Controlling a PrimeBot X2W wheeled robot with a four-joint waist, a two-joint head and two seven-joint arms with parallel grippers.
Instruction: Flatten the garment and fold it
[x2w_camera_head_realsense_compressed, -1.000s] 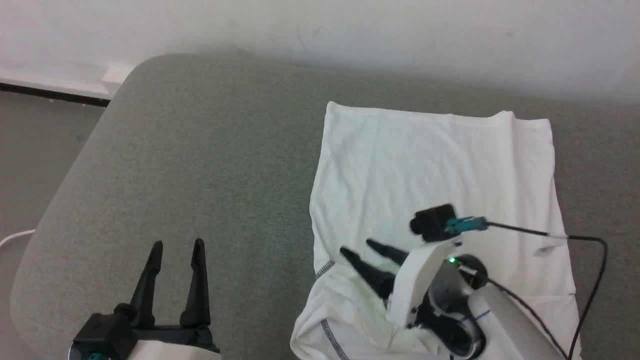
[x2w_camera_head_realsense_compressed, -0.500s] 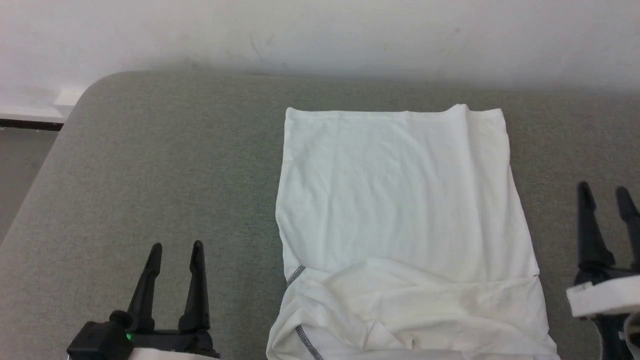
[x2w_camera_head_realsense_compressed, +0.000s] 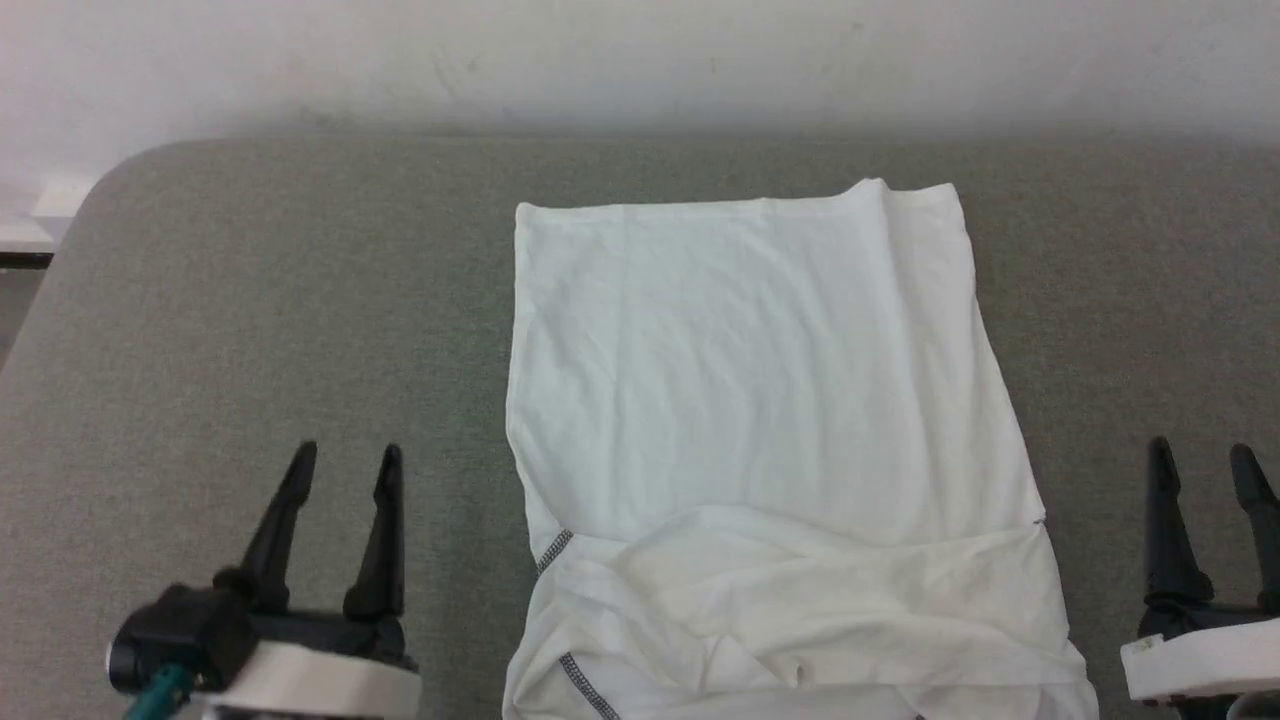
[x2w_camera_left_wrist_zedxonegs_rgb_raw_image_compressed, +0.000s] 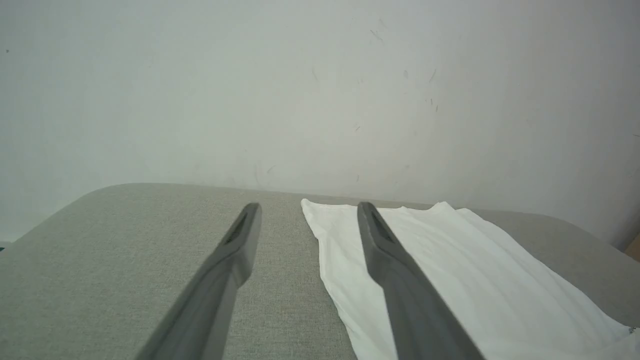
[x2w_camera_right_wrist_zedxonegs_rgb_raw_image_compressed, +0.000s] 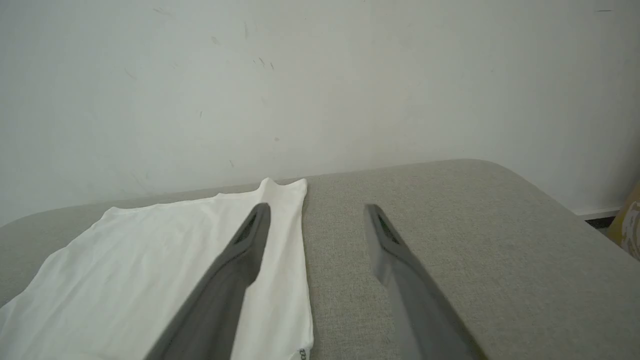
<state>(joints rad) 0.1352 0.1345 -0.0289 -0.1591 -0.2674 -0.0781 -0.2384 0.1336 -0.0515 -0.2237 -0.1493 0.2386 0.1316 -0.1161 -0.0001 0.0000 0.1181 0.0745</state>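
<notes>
The garment, a white thin shirt with grey zigzag stitching near its lower left, lies folded into a long rectangle on the grey table. Its near end is folded over and rumpled. My left gripper stands open at the lower left, well clear of the cloth. At the lower right my right gripper is open too, just past the shirt's right edge. The left wrist view has the garment to the right of the open left gripper. In the right wrist view the garment lies left of the open right gripper.
A white wall rises behind the table. The table's rounded left corner drops to the floor. A tan object peeks in at the right wrist view's right edge.
The right arm has lifted off the garment's near end and pulled back to the right, clear of the cloth. The head camera has turned, shifting the whole picture. Both grippers stayed open.
</notes>
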